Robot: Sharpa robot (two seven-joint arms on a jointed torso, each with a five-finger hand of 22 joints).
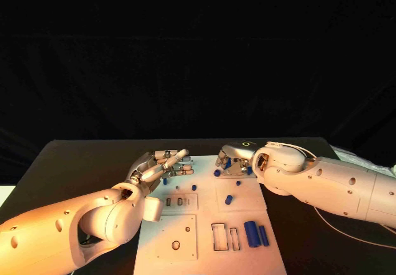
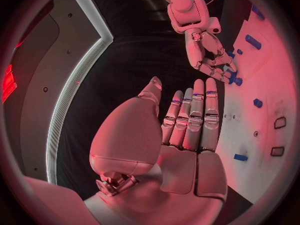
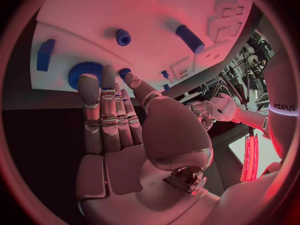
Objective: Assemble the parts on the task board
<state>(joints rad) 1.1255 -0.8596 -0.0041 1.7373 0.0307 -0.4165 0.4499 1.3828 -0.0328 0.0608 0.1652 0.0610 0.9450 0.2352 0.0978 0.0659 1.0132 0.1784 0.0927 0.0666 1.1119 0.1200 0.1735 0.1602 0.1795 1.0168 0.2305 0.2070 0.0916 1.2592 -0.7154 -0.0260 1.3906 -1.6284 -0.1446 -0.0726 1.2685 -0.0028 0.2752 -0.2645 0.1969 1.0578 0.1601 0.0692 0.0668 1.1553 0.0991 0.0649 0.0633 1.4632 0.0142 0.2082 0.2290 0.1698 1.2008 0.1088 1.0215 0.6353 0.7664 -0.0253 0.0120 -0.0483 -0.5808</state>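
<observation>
On the black counter (image 1: 82, 154) lies the white rectangular task board (image 1: 206, 240), with small blue parts on it: two blue bars (image 1: 257, 235) stand side by side near its right edge. The left robot hand (image 1: 162, 165) hovers over the board's far left corner, fingers spread, holding nothing. The right robot hand (image 1: 233, 158) reaches down at the far edge, its fingers among small blue pieces (image 1: 222, 170) there.

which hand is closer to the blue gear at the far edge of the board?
Right. The right hand has its fingertips at the gear, on the board. The left hand hovers open over the board's other far corner, apart from it.
</observation>
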